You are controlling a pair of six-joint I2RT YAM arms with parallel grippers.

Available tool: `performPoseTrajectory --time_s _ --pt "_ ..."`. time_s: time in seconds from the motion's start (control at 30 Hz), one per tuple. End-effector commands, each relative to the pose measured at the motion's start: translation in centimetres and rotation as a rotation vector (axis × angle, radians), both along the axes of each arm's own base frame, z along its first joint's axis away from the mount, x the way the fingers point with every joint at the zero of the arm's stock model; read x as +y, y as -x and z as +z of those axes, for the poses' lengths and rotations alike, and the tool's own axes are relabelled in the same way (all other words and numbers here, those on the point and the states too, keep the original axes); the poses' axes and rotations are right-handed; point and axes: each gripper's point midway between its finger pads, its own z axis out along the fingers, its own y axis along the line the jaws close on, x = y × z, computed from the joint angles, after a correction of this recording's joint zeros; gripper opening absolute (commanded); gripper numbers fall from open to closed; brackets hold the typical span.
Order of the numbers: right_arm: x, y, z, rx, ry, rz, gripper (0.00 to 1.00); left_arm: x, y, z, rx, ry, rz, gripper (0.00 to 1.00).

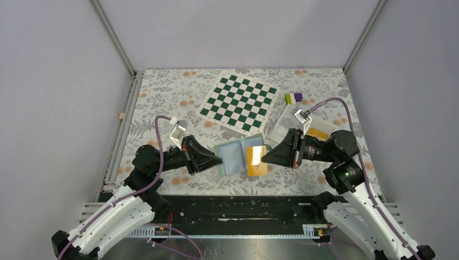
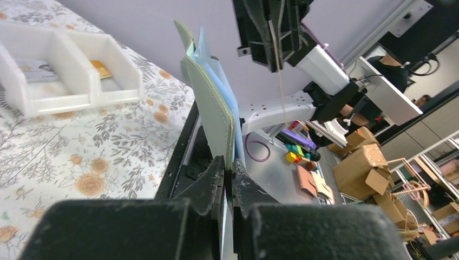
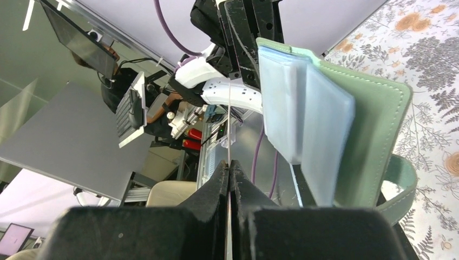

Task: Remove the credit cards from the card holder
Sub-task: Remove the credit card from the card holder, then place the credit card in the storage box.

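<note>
Two grippers met over the near middle of the flower-printed tablecloth [image 1: 162, 97], inside a booth of pale grey walls [image 1: 54, 81]. The left gripper [image 1: 219, 161] was clamped on the edge of the open card holder [image 1: 236, 156]. The right gripper [image 1: 263, 157] pinched an orange-yellow credit card [image 1: 256, 161] at the holder's right leaf. Behind lay a chequered mat [image 1: 238, 103] and a white compartment tray [image 1: 282, 129].

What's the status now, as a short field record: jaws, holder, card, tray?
left jaws: shut on card holder edge
right jaws: shut on orange card
card holder: open, blue pockets showing
orange card: appears clear of the holder's pockets
white tray: one pale card, second orange card, separate compartments
</note>
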Motion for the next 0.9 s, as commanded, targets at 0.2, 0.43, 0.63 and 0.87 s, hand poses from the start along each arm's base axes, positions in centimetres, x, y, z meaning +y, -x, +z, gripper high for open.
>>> performPoseTrajectory --time_s 0.2,0.43,0.63,0.87 --pt "-2.8 -2.7 4.5 -0.060 -0.030 -0.359 0.00 2.4 -3.6 1.7 -0.122 -0.084 0.292 0.00" --pt "-11.1 -11.6 0.3 0.130 -0.041 -1.093 0.00 4.9 -4.1 1.4 -0.210 -0.202 0.413 0.00" --pt "-18.7 -15.9 -5.8 0.304 -0.049 -1.611 0.00 6.2 -3.7 1.0 -0.284 -0.273 0.442 0.00" --pt "-24.3 -16.5 -12.2 0.492 -0.132 -2.010 0.00 6.8 -3.6 -0.7 -0.330 -0.326 0.447 0.00"
